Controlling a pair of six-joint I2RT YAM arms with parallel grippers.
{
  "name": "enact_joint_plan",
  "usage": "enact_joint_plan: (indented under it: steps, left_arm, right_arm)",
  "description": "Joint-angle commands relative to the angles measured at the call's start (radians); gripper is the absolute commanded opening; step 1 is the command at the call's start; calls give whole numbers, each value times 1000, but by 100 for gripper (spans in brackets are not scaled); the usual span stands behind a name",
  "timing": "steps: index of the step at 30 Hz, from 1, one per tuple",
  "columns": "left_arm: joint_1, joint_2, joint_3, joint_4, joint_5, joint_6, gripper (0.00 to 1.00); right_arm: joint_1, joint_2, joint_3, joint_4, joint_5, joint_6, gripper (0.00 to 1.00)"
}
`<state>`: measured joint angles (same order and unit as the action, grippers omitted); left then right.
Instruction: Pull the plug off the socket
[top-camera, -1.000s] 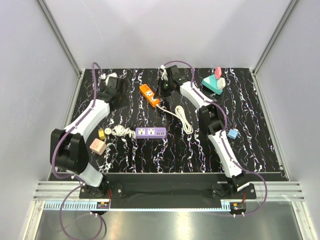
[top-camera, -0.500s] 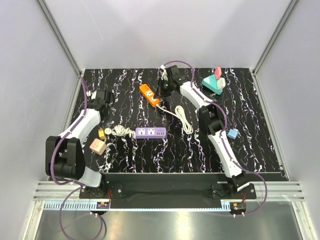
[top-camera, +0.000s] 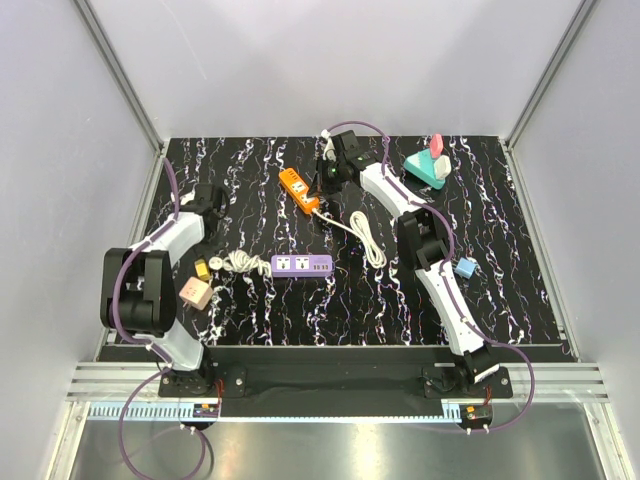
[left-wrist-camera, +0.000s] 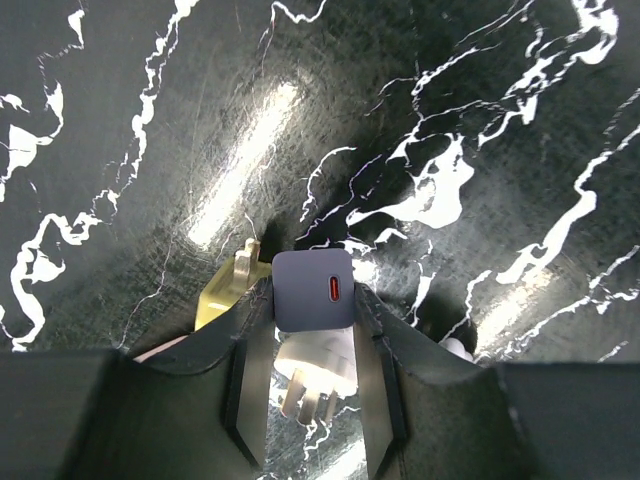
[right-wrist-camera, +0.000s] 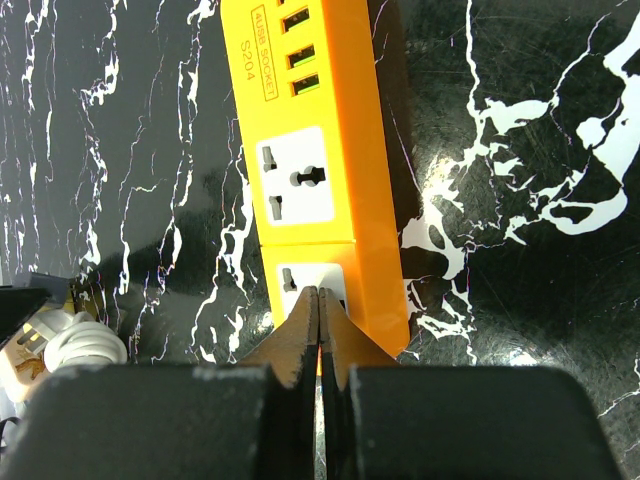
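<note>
In the left wrist view my left gripper (left-wrist-camera: 313, 312) is shut on a grey-blue plug adapter (left-wrist-camera: 313, 288), held just above the black marbled table. In the top view this gripper (top-camera: 206, 200) sits at the left side of the table, and the adapter is hidden there. My right gripper (top-camera: 329, 177) is shut and empty. Its tips (right-wrist-camera: 320, 305) rest on the near socket of the orange power strip (right-wrist-camera: 312, 150), which also shows in the top view (top-camera: 299, 190). That strip's sockets are empty.
A purple power strip (top-camera: 301, 264) lies mid-table. A white plug (top-camera: 236, 262), a yellow plug (top-camera: 202, 267) and a pink cube (top-camera: 195, 293) lie to its left. A white cable (top-camera: 366, 238) coils by the right arm. A teal block stack (top-camera: 428, 166) stands at the back right and a blue cube (top-camera: 465, 267) lies to the right.
My left arm has swung from the back-left corner toward the near left, and its elbow has folded in. The right arm has not moved.
</note>
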<state>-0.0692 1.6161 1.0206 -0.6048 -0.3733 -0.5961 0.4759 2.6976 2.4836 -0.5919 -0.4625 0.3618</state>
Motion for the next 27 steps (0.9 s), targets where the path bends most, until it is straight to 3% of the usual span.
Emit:
enact_joint_plan:
  steps: [1,3,6,8,13,17,22,27]
  left_arm:
    - [8,1,26,8,-26,-19,2]
    - [8,-7,22,10,-38,-18,7]
    - [8,-28,15,8,-53,-22,22]
    - [9,-48,12,10,-64,-24,42]
    - [8,-116,-1,8,-110,-11,60]
    - [8,-212,-23,3,-166,-40,86]
    - [-1,-372,-56,20,-141,-38,90]
    - [-73,-472,-128,106,-12,19,90]
  right_arm:
    - [20,70,-25,-100,84,-44,0]
    - [21,68,-25,-101,84,-44,0]
    - [20,70,-25,-100,82,-46,0]
    - [20,70,-25,-98,82,-47,0]
    - [20,70,-25,-100,82,-46,0]
    - [20,70,-25,-100,84,-44,0]
    - [21,74,-17,-97,88,-41,0]
    - [21,65,-11,-95,129,-53,1]
